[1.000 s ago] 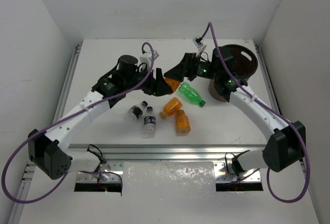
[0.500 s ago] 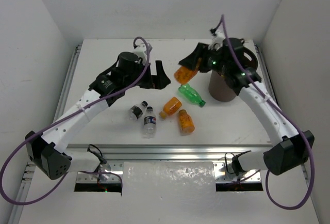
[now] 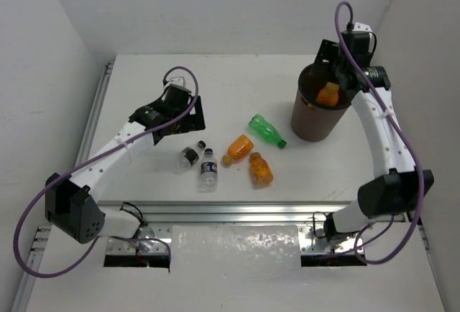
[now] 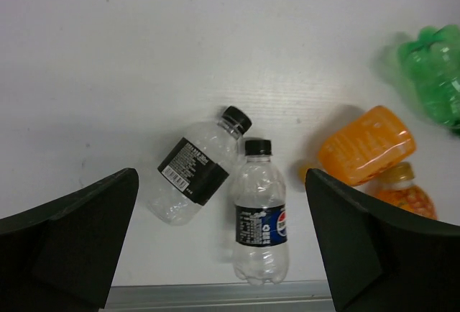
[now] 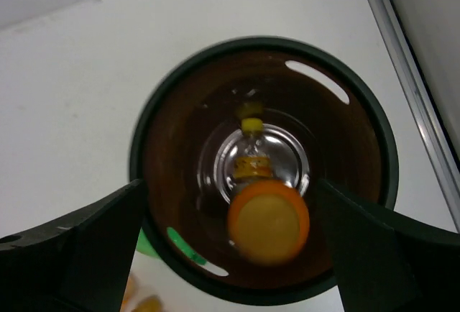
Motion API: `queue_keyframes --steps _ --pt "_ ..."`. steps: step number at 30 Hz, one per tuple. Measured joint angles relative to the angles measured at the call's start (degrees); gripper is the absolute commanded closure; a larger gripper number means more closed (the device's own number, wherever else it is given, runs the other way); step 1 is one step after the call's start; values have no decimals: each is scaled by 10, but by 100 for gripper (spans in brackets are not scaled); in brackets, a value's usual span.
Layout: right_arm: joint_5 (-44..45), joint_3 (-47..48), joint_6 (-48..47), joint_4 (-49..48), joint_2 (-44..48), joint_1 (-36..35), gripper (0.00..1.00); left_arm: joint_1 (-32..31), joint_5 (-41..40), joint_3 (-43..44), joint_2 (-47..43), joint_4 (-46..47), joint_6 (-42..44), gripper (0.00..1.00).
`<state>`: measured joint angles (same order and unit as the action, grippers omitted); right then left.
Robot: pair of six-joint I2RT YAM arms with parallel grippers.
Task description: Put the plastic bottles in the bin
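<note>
Plastic bottles are mostly lying mid-frame on the counter [image 3: 144,82]: a green bottle [image 3: 266,130], a plump orange bottle [image 3: 238,148], a speckled orange bottle [image 3: 259,170] and two clear bottles [image 4: 198,168] just beside each other. One more, the dropping orange bottle [image 5: 268,220], is showing cap-up and blurred inside the bin [image 3: 307,121] at the upper right. The right arm [image 3: 381,125] is hanging over the bin's mouth with its jaws released and spread wide on either side of it. The left arm [image 3: 122,143] is hovering over the clear pair, its jaws likewise wide and grasping nothing.

To finish the drop well, the right jaws should be staying centred over the opening, then rising straight so nothing is catching the thick rim and tipping the bin. The left arm should be singling out one clear bottle across its body.

The counter is looking white and smooth, so round bottles may roll. Plain white walls are enclosing it, with a metal rail [image 3: 237,210] running along the lower edge.
</note>
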<state>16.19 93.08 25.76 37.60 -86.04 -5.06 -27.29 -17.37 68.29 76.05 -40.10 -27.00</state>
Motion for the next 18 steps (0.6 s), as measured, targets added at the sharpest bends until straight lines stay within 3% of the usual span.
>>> queue_keyframes --steps 6,18 --pt "19 23 -20 45 -32 1 1 5 29 -10 64 -5 37 0" --pt "-95 -70 -22 29 116 -21 1 4 39 -60 152 -30 77 4"
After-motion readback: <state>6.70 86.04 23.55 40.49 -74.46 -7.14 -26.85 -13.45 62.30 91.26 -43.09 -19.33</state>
